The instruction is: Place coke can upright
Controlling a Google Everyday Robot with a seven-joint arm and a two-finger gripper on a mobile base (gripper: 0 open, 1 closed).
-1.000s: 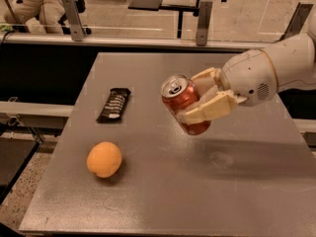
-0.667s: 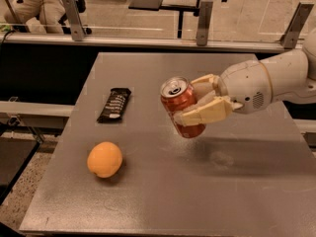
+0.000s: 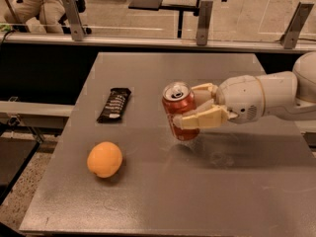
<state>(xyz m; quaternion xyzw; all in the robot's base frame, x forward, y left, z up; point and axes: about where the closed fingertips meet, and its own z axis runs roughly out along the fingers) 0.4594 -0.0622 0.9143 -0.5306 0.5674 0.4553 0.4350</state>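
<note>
While the pale two-finger tool [image 3: 190, 106] is reaching in from the right of the frame and pinching the red aluminium soda can with the silver pull-tab top [image 3: 176, 106] across its middle, the can is hanging at the centre of the frame, top up and leaning slightly. Its base is hovering at or just above the grey metal bench [image 3: 222, 191]; whether the two are touching I cannot tell.

The step in hand appears to be the set-down. To do it well, the tool should be squaring the can first, so that the base is coming down flat rather than rim-first. Then it should be lowering slowly until the bench is taking the weight. The fingers should be spreading only after that, evenly on both sides, so that neither one is dragging the thin wall sideways. The withdrawal should be going straight back toward the right of the frame, since a light can is likely to tip at any nudge.

Counting what is lying on the bench:
- One can, in the tool.
- One round orange fruit [image 3: 104, 159], lower left, well apart from the can.
- One flat black snack bar wrapper [image 3: 114, 104], left of centre, above the fruit.
</note>
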